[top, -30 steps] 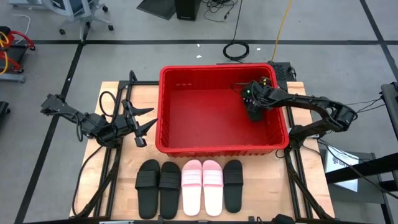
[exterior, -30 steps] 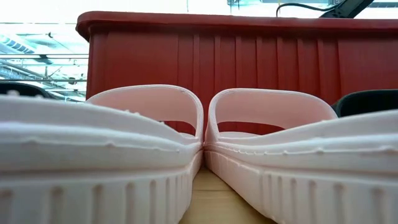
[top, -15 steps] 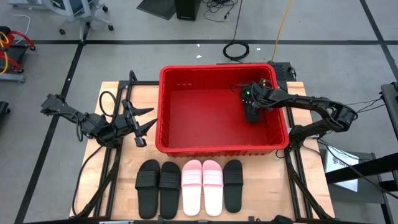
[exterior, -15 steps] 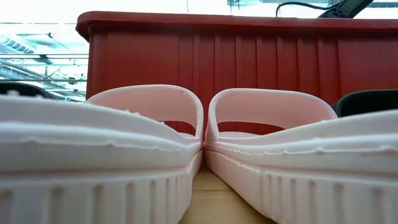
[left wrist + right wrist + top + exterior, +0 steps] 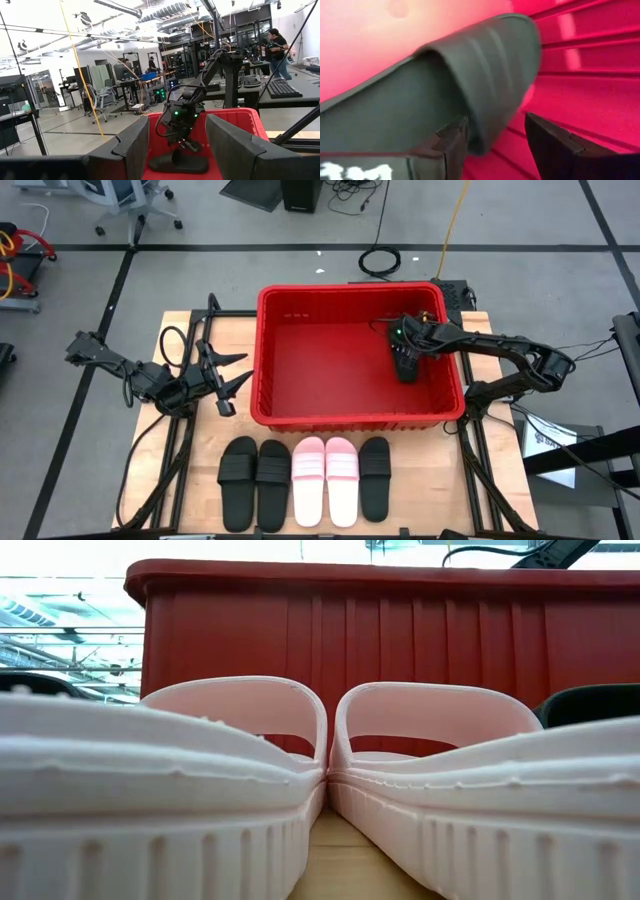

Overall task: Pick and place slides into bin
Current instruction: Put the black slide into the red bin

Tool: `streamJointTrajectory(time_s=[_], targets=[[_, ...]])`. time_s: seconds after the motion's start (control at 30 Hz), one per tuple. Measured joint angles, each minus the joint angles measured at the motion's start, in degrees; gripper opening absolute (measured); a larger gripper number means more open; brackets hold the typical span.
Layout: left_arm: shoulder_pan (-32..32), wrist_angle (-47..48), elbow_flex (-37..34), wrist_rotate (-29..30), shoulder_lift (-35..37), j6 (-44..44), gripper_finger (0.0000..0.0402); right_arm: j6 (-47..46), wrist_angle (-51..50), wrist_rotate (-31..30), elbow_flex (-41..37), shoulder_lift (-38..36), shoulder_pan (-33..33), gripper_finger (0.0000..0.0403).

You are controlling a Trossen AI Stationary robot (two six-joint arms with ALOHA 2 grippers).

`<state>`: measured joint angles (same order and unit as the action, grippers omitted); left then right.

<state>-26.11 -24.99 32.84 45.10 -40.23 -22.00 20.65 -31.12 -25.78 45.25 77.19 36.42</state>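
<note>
Matte black foam, by its look, makes up the slide (image 5: 404,365) now lying inside the bin (image 5: 275,395), toward the bin's 3 o'clock wall. In the left wrist view it rests flat on the red floor. The right gripper (image 5: 403,346) sits directly over it at its 12 o'clock end. In the right wrist view its fingers (image 5: 451,141) stand apart, one on each side of the wide strap. Whether they are clamped on the strap or already clear of it cannot be told.

Handling judgement: these slides appear light, moulded in one piece, soft enough to flex yet not fragile. The matte surface should offer fair friction. The strap is the sensible hold; its arch stands proud of the sole and gives the fingers an edge to pinch. The sole looks too broad for the jaws.

Five slides remain on the table (image 5: 180,330), in a row at the bin's 6 o'clock: two black slides (image 5: 255,481), a pink pair (image 5: 325,479) touching side by side, and one more black slide (image 5: 374,477). All lie strap up and close together, so neighbours may be nudged during a pick.

The left gripper (image 5: 236,373) waits at the bin's 9 o'clock, fingers half open, holding nothing.
</note>
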Motion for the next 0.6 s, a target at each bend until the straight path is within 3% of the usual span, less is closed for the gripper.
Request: streamJointTrajectory(time_s=[0.13, 0.6], targets=[[0.0, 0.23, 0.0, 0.0, -0.01, 0.0, 0.0202, -0.74, -1.12, 4.93, -0.02, 0.0, 0.0, 0.0183], [0.0, 0.85, 0.0, 0.0, -0.01, -0.14, 0.0202, -1.98, -2.34, 6.81, -0.02, -7.04, -2.74, 0.0178]])
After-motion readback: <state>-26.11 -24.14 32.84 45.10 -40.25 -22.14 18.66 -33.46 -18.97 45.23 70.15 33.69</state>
